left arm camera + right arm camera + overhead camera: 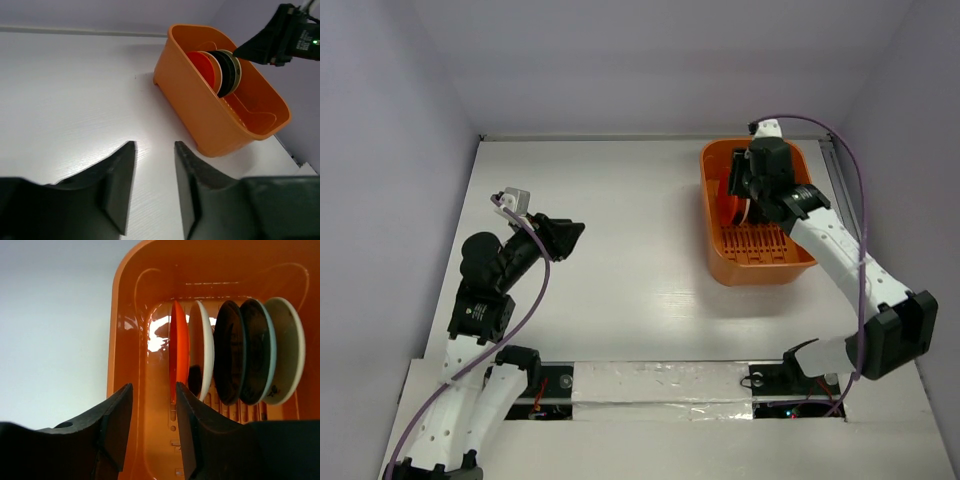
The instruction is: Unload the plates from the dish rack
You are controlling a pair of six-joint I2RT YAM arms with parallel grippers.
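- Right claw (153,389): two dark wedge fingers, spread, nothing between them. It hangs over the dish rack (125,315), lined up with the rim of the end plate.
- Step in hand, as I judge it: take the orange-red plate (178,350). Lower one finger on each side of its upper rim, pinch gently, and lift straight up out of the slot. The gap to the cream plate (202,350) is narrow, so the inner finger could knock it.
- Plates: five, round, shallow and glossy, standing on edge in a row inside the rack. After those two come a black plate (227,352), a dark blue-grey-rimmed plate (257,352) and a pale end plate (287,350). They look hard and probably slippery.
- Dish rack: bright orange moulded plastic with rounded corners, shiny raised walls and a slotted floor. It sits at the counter's far right.
- Counter (50,315): white, matte, smooth.
- Left claw (154,147): fingers apart and empty, over the counter, well apart from the rack.
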